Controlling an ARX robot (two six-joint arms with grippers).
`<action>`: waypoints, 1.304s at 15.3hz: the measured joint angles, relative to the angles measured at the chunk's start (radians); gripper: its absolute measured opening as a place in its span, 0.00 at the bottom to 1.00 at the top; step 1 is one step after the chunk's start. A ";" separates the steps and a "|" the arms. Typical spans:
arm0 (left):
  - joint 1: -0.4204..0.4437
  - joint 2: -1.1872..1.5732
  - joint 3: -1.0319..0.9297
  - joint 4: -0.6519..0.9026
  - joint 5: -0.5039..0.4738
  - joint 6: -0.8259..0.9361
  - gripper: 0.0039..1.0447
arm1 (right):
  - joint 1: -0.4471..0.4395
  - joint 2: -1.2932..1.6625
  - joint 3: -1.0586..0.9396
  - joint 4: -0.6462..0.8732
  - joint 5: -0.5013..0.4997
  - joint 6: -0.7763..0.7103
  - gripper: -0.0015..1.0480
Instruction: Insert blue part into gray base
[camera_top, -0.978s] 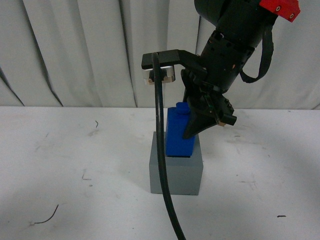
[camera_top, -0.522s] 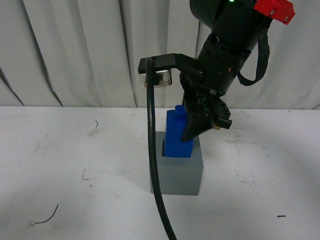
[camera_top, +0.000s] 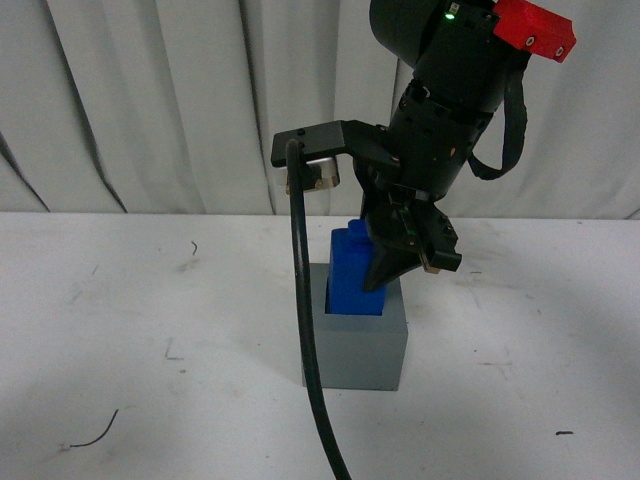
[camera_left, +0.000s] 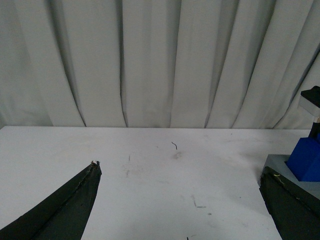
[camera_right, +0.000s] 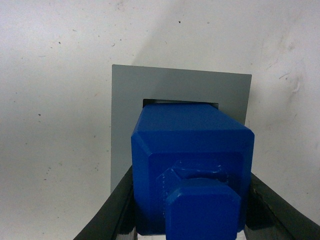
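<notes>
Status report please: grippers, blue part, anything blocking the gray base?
Right gripper shut on blue part; left gripper open, empty. Blue part partway into gray base recess. Black cable hangs in front of base, outside the recess.

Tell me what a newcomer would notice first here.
The bright blue part, clamped in the right gripper, stands with its lower end in the gray base, mid-picture in the front view. A red piece tops the black arm, and a black cable hangs in front.
</notes>
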 joint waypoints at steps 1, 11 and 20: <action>0.000 0.000 0.000 0.000 0.000 0.000 0.94 | 0.001 0.000 0.000 -0.008 0.006 -0.001 0.54; 0.000 0.000 0.000 0.000 0.000 0.000 0.94 | -0.036 -0.223 -0.167 0.222 -0.235 -0.027 0.94; 0.000 0.000 0.000 0.000 0.000 0.000 0.94 | -0.272 -0.913 -1.469 1.877 0.155 1.069 0.94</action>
